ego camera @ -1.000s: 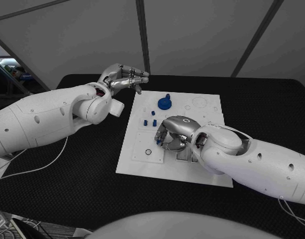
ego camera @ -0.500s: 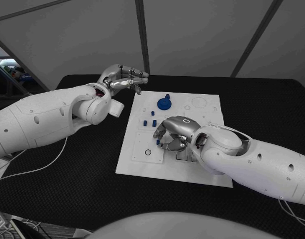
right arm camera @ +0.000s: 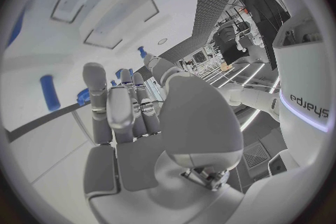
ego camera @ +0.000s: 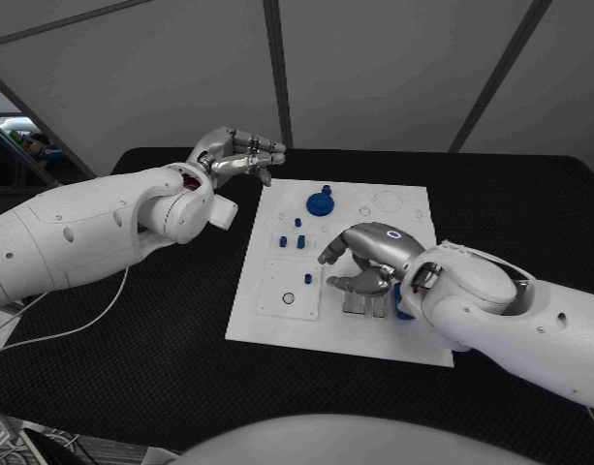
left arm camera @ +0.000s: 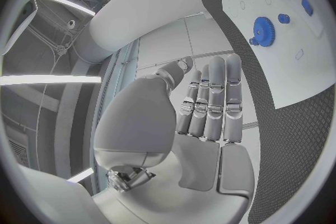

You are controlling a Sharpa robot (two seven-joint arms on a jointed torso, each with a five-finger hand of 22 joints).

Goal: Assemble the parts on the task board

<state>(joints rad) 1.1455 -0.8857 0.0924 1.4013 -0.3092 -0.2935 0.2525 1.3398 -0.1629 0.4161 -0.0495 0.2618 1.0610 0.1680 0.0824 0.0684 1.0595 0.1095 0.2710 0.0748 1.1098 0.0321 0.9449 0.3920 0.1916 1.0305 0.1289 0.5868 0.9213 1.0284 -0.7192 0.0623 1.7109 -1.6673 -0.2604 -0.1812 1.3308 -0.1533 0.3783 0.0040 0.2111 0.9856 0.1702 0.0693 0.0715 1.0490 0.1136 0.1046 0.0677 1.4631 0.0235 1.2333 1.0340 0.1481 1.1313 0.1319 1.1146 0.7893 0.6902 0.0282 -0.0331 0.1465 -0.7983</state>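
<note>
Two hands are up: my left hand (ego camera: 241,153) hangs over the black table (ego camera: 143,320) just off the board's (ego camera: 276,315) far left corner, and my right hand (ego camera: 366,260) is low over the middle of the board. My left hand holds nothing. Its fingers (left arm camera: 213,102) lie straight and close side by side, seen clearly from the left wrist, with the thumb bent off to one side.

My right hand's fingers (right arm camera: 119,107) curl downward toward the board. From the right wrist I see no part between them, yet I cannot tell for certain whether the fingertips press on anything beneath, since the palm hides that spot from above.

Blue parts are spread over the white board. A round gear (ego camera: 322,202) with a small knob sits near the far edge. Several small pegs (ego camera: 291,238) stand in a cluster between the gear and my right hand, on the left half of the board. One more blue piece (ego camera: 403,302) peeks out at the near side of my right wrist, mostly hidden. A small dark ring (ego camera: 287,298) lies on the board's near left part, apart from the pegs. Just below my right fingertips there are pale rectangular slots (ego camera: 363,303) in the board.

From the right wrist, a blue peg (right arm camera: 47,92) lies on the white surface beside my fingers, not touching them.
</note>
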